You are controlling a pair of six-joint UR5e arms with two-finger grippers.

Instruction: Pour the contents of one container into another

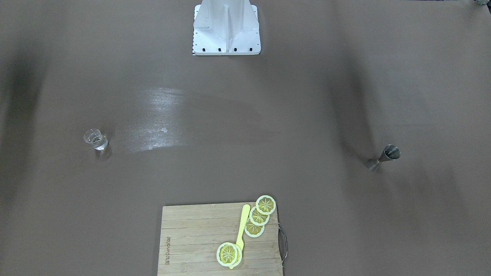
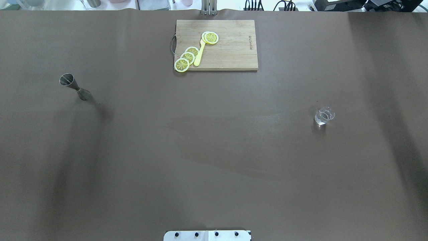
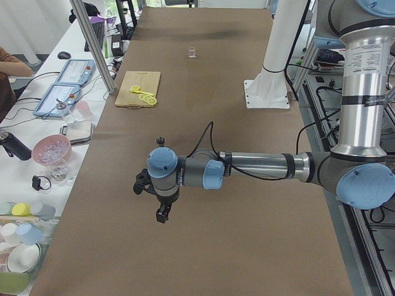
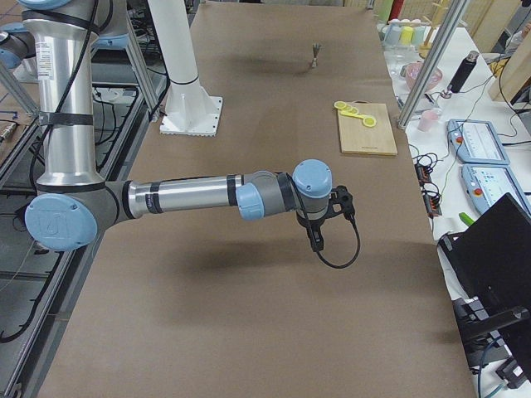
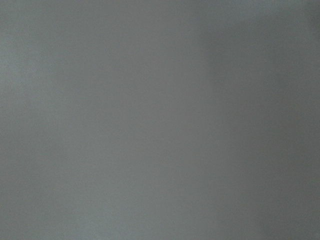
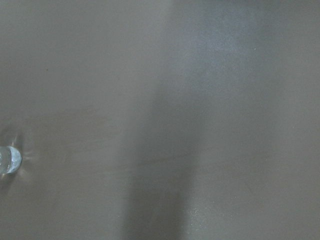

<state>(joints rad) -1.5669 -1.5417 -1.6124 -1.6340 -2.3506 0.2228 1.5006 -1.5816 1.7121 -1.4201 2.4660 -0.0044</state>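
Glass: small clear shot glass (image 2: 323,116), upright on the brown table (image 2: 214,150), well apart from the left gripper (image 3: 161,216).
Jigger: grey metal jigger (image 2: 74,86), hourglass-shaped, upright, far beyond the right gripper (image 4: 316,243).
Views: the right wrist view catches the glass at its left edge; the left wrist view shows only blurred table.
Grippers: seen in the side views only, pointing down above the table; cannot tell whether spread or pressed together.
Beyond: wooden cutting board (image 2: 230,50) with lemon slices (image 2: 187,57) and a yellow knife (image 2: 199,55).
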